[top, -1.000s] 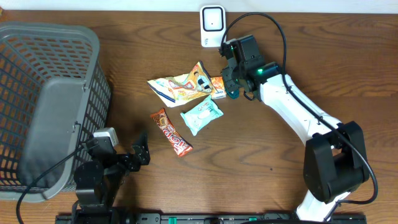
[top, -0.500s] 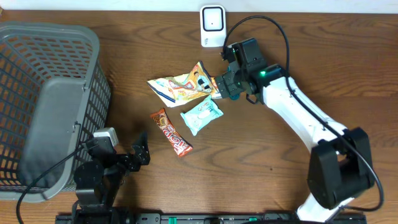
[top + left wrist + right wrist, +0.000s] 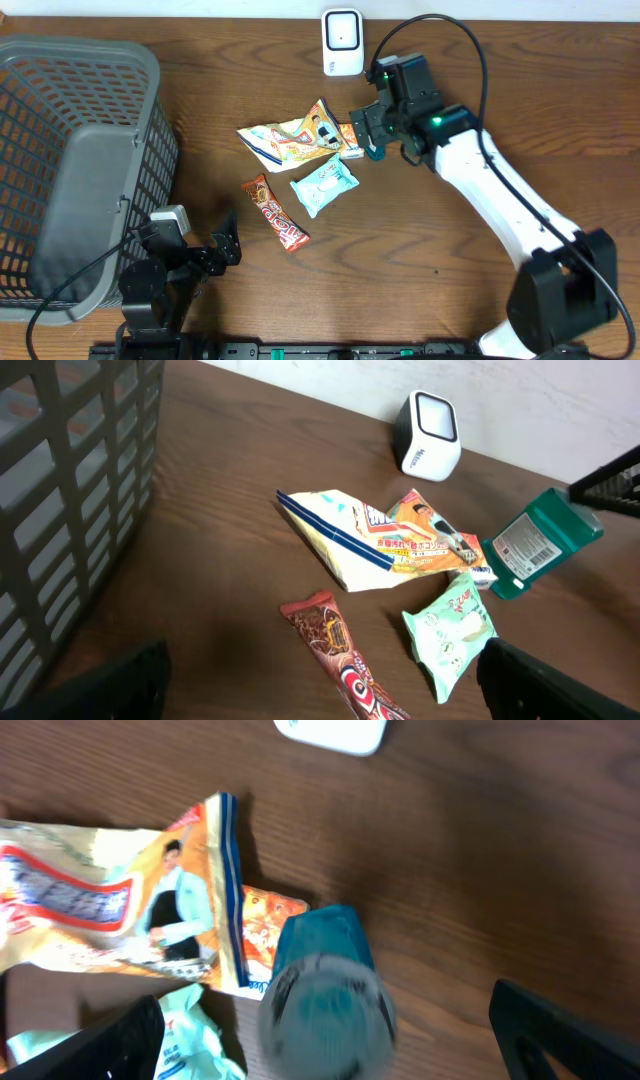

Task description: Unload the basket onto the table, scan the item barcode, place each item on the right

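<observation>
Folded left arm, left gripper (image 3: 226, 247) wide open; outstretched right arm, right gripper (image 3: 365, 138) spread wide, angled downward

Glossy film snack wrappers (image 3: 290, 140) are shining on a dark, wood-grain table (image 3: 560, 80).
A teal bottle (image 3: 545, 542) is showing smooth plastic and a paper-like label; the grey basket (image 3: 80, 45) is looking like matt plastic, the white scanner (image 3: 342, 40) smooth and faintly glossy.
</observation>
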`<action>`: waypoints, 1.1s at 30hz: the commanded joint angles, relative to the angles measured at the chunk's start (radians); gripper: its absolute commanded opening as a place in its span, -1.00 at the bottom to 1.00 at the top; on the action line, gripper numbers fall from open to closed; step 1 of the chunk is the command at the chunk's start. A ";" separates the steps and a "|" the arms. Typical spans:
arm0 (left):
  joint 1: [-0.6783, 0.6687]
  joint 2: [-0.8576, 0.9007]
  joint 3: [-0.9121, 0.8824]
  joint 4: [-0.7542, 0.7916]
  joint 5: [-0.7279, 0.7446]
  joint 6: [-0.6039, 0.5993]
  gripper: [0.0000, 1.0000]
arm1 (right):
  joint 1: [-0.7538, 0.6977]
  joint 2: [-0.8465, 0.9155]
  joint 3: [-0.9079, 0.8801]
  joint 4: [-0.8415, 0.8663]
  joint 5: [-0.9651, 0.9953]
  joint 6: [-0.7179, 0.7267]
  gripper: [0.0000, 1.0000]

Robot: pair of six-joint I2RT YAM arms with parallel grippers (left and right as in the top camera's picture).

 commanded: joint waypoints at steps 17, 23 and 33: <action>-0.001 -0.002 -0.004 0.001 -0.006 0.013 0.96 | 0.002 0.164 -0.007 0.135 0.068 0.056 -0.58; -0.001 -0.002 -0.004 0.001 -0.006 0.013 0.96 | 0.002 0.161 -0.004 0.133 0.067 0.055 -0.75; -0.001 -0.002 -0.004 0.001 -0.006 0.013 0.96 | -0.027 -0.048 0.014 -0.069 -0.316 0.012 -0.85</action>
